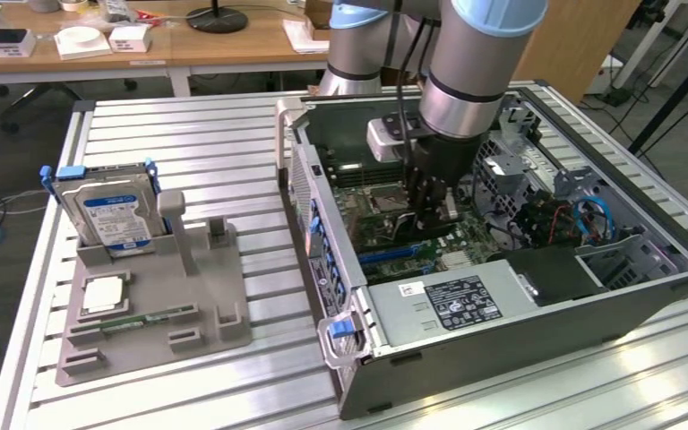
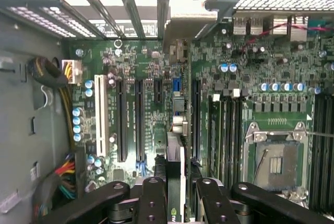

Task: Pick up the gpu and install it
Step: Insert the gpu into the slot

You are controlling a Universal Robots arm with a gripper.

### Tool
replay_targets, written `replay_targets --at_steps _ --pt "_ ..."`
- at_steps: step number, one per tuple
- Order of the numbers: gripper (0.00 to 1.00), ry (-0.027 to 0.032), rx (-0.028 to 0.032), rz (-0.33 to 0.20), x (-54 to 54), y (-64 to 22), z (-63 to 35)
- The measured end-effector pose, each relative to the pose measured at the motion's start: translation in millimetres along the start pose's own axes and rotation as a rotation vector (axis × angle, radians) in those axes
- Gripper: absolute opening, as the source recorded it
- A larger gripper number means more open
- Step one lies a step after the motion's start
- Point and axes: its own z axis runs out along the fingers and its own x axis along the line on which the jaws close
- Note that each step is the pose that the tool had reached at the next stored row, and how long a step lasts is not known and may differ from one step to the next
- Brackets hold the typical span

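Note:
The gpu (image 2: 175, 148) is seen edge-on in the wrist view, a thin card standing upright over the green motherboard (image 2: 151, 67), with its silver end bracket (image 2: 182, 31) at the case's rear slot openings. My gripper (image 2: 180, 190) is shut on the card, with one black finger (image 2: 155, 198) on each face. In the exterior view the gripper (image 1: 432, 213) reaches down into the open computer case (image 1: 523, 296) and holds the dark gpu (image 1: 422, 226) just above the board. I cannot tell whether the card's edge sits in a slot.
Black expansion slots (image 2: 121, 122) and a white slot (image 2: 99, 117) run beside the card, and the bare CPU socket (image 2: 275, 164) lies on its other side. On the exterior view's left, a grey holder (image 1: 207, 296) carries a hard drive (image 1: 111, 213), a processor (image 1: 105, 294) and a memory stick (image 1: 147, 316).

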Motion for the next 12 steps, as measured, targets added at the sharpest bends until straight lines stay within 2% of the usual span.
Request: replay_targets --at_steps 6,12 --pt "0.27 0.0001 -0.0001 0.000 0.4 7.9 1.9" --pt "0.27 0.0001 0.0002 0.000 0.8 13.5 7.8"
